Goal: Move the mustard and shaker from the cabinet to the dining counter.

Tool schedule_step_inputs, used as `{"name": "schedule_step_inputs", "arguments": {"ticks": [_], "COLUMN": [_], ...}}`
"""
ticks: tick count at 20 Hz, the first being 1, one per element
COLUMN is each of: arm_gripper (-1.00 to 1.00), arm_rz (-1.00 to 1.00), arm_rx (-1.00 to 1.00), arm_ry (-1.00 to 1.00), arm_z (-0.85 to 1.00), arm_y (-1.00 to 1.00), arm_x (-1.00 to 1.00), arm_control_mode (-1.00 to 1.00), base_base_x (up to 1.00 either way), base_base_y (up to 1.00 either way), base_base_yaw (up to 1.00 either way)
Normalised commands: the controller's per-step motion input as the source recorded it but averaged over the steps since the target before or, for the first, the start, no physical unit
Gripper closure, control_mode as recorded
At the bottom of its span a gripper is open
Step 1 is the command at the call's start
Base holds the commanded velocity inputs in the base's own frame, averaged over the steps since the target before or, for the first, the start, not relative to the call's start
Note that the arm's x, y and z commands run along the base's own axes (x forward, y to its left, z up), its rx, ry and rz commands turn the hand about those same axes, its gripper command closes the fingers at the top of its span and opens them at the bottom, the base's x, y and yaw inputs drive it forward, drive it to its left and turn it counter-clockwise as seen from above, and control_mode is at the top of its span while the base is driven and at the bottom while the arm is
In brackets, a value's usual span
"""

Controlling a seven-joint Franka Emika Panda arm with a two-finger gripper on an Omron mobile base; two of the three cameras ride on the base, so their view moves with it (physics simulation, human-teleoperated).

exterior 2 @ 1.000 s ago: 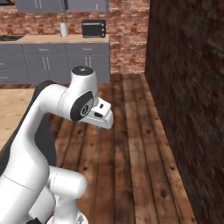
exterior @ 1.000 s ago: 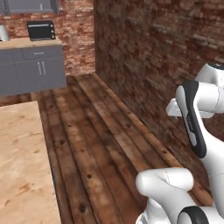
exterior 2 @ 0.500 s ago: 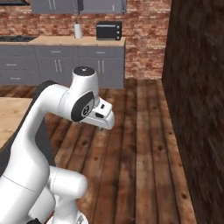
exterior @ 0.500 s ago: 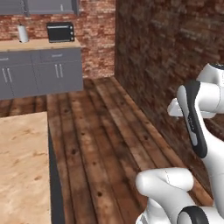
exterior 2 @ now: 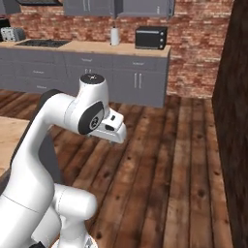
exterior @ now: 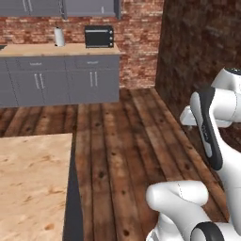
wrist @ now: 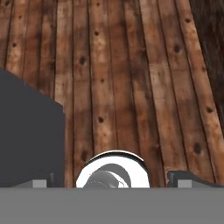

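The arm is folded up over a floor [exterior: 117,155] of dark, knotty wooden planks, and the tool [wrist: 111,183] points down at those boards. In the hand view its two dark tips sit far apart at the bottom edge, left and right, with the robot's own round white base between them, so it stands wide open with nothing in its hold.

The landmark is the black toaster oven [exterior: 99,36], a boxy thing with a glass front, standing on the far worktop [exterior: 61,49] of light wood against a red brick wall [exterior: 136,28]. Just left of the oven stands a pale, upright cylinder [exterior: 59,36], too small to name. Above the oven hang grey panelled cabinet doors [exterior: 89,7] with thin silver bar handles; they are shut, and the mustard and shaker are not to be seen. Below the oven run flat grey cupboard fronts [exterior: 92,84] with short silver handles.

Well in front of the oven, low at the left of the left base view, lies the corner of a pale, wood-grain worktop [exterior: 33,183] with a dark grey side panel [exterior: 73,202]. To the right of the oven a rough, dark brick wall [exterior: 202,52] juts forward. In the right base view a black cooktop [exterior 2: 36,43] lies flat in the far worktop, well left of the oven.
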Motion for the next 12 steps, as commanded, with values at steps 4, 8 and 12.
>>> {"name": "schedule_step_inputs", "arguments": {"ticks": [4, 8, 12], "arm_gripper": [-1.00, -1.00, -1.00], "arm_rz": [0.00, 0.00, 0.00], "arm_rx": [0.00, 0.00, 0.00], "arm_ry": [0.00, 0.00, 0.00], "arm_z": [0.00, 0.00, 0.00], "arm_y": [0.00, 0.00, 0.00], "arm_x": [0.00, 0.00, 0.00], "arm_control_mode": [1.00, 1.00, 1.00], "base_base_x": [0.82, 0.82, 0.82], "base_base_y": [-0.16, -0.18, -0.18], "base_base_yaw": [0.29, 0.25, 0.23]}}
